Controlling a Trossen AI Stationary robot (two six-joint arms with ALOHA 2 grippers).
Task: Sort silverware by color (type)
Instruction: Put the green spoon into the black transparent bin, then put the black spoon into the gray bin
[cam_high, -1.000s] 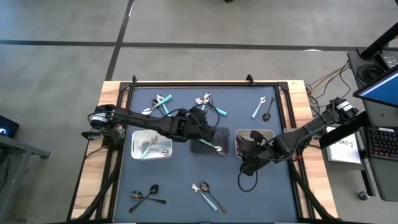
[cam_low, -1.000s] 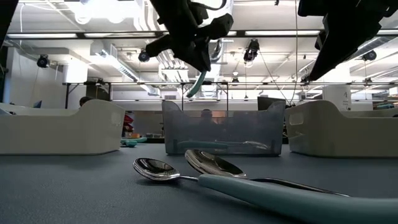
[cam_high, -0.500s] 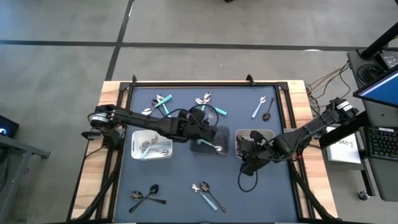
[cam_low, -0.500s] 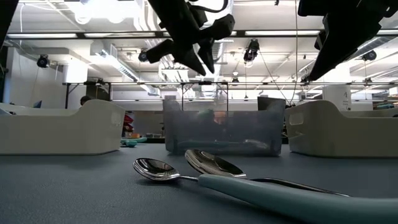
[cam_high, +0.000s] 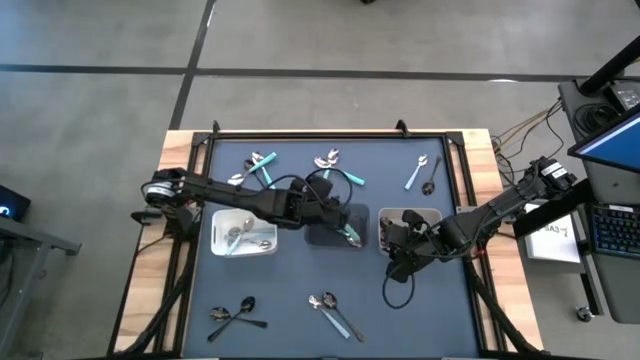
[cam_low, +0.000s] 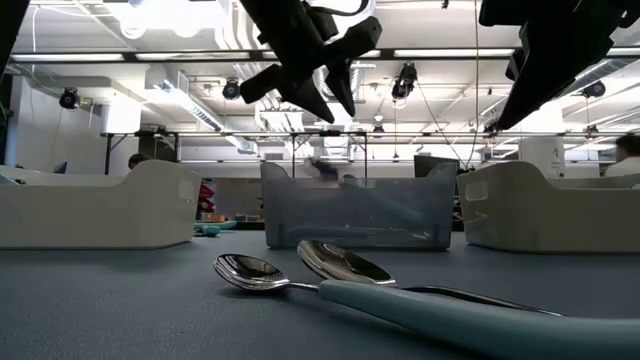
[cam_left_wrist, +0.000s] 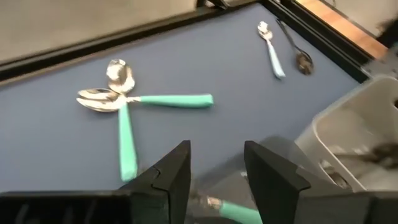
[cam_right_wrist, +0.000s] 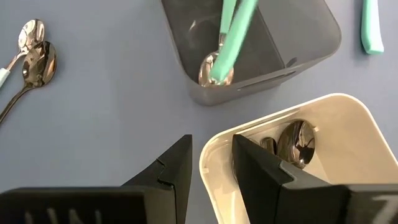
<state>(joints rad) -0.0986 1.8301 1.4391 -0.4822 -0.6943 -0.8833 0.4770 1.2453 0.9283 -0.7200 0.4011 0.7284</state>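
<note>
My left gripper (cam_high: 337, 213) hangs open above the grey tray (cam_high: 322, 238) at the table's middle, nothing between its fingers (cam_left_wrist: 214, 180). A teal-handled spoon (cam_high: 350, 236) lies in that tray, its handle (cam_left_wrist: 233, 210) showing below the fingers. The right wrist view shows two teal handles leaning in the grey tray (cam_right_wrist: 249, 43). My right gripper (cam_high: 395, 247) waits open above the edge of the right white tray (cam_right_wrist: 292, 155), which holds dark spoons (cam_right_wrist: 298, 140). More silverware lies loose on the mat: two teal spoons (cam_left_wrist: 124, 106) and a teal and a dark spoon (cam_left_wrist: 273, 46).
A left white tray (cam_high: 243, 232) holds silver pieces. Three loose spoons lie at the far left (cam_high: 258, 165), and loose pairs at the far middle (cam_high: 335, 165), far right (cam_high: 422, 172), near left (cam_high: 235, 315) and near middle (cam_high: 335, 312). A raised black frame (cam_high: 330, 133) borders the mat.
My left gripper has opened above the grey tray and let go of a teal-handled spoon. The spoon, which hung from the fingers a second ago, has dropped into the tray. The right arm has kept still.
</note>
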